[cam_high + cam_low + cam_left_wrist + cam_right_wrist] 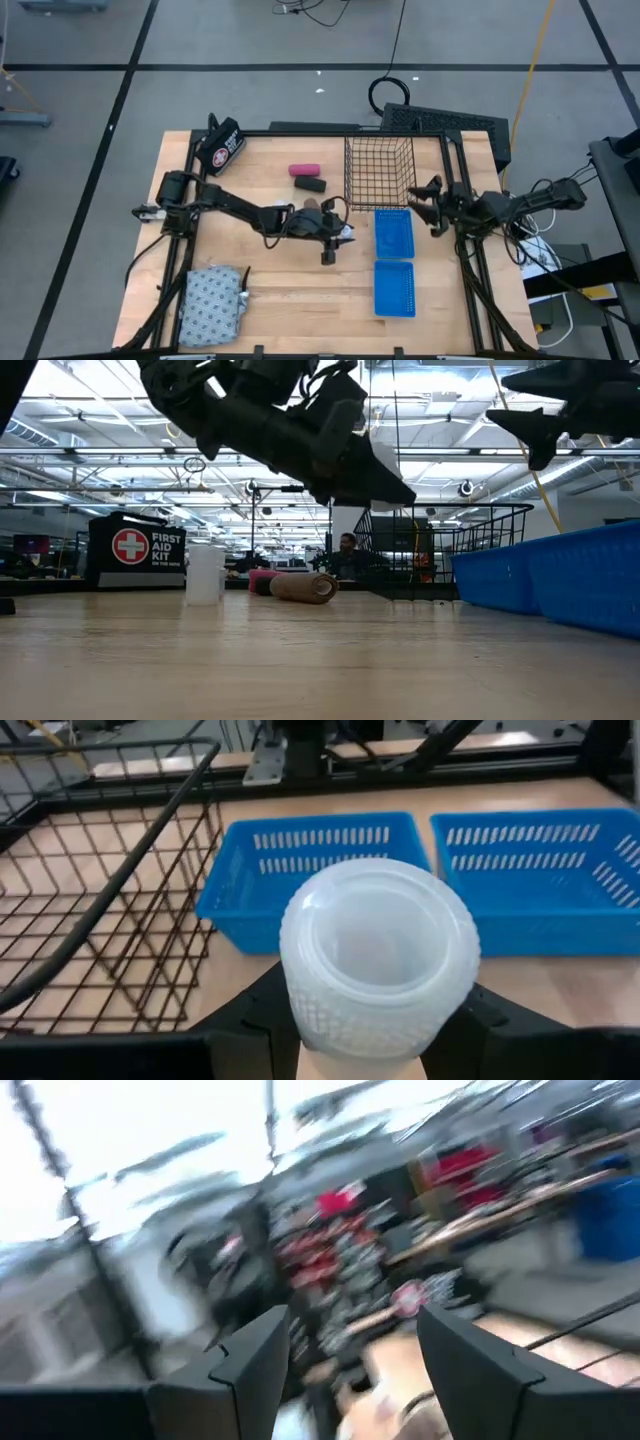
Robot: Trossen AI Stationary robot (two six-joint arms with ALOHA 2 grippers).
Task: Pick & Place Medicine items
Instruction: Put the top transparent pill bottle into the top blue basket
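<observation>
My left gripper (372, 1015) (338, 234) hovers at the table's middle, shut on a small white round bottle (378, 950) with a ribbed cap. Another white bottle (205, 573) stands upright on the table. The pink piece (303, 170), the black piece (310, 184) and the brown piece (305, 587) lie on their sides beyond the arm. At the near left corner the grey-white patterned pouch (210, 305) lies flat. My right gripper (430, 205) (355, 1345) hangs open, in the air, at the table's right side beside the wire basket. My left gripper pinches the white bottle between its two fingers (250, 1020), one on each side of the bottle's body (300, 1025). The fingers reach about level toward the table's right. The bottle is lifted clear of the table, its ribbed cap end facing the wrist camera.
A black wire basket (380, 172) stands at the far middle. Two blue trays (393, 232) (395, 288) lie to the right of my left gripper. The black first aid case (222, 145) sits at the far left corner. Bare wood (300, 290) lies near the front.
</observation>
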